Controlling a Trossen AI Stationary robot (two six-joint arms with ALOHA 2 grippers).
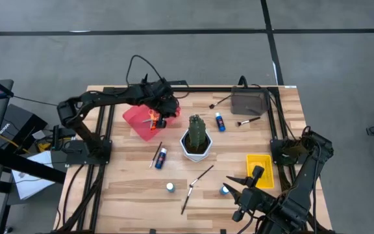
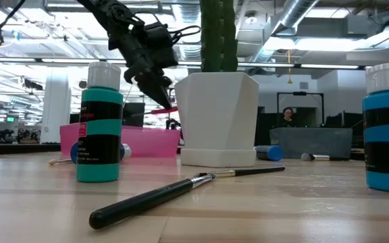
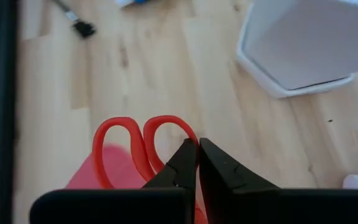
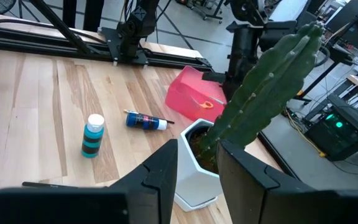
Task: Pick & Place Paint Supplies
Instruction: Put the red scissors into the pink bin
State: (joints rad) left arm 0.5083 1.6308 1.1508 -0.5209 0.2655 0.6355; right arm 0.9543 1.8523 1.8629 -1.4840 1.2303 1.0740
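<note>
Left hand (image 1: 163, 112), clamped on the red scissors (image 1: 152, 119), is seen held over the pink tray (image 1: 137, 121) at the bench's far left; a low, centred release is judged safest. Right hand (image 1: 242, 185) is kept partly open near right. No label can be read on the paint bottles (image 2: 100, 125)

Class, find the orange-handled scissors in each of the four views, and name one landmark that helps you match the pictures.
High view: scissors in the pink bin.
Low view: not clearly visible; the gripper hangs above the bin.
Left wrist view: not visible; the handles just beyond the shut fingers are red.
Right wrist view: on the bin, far side.
Shared landmark: the white cactus pot.
</note>
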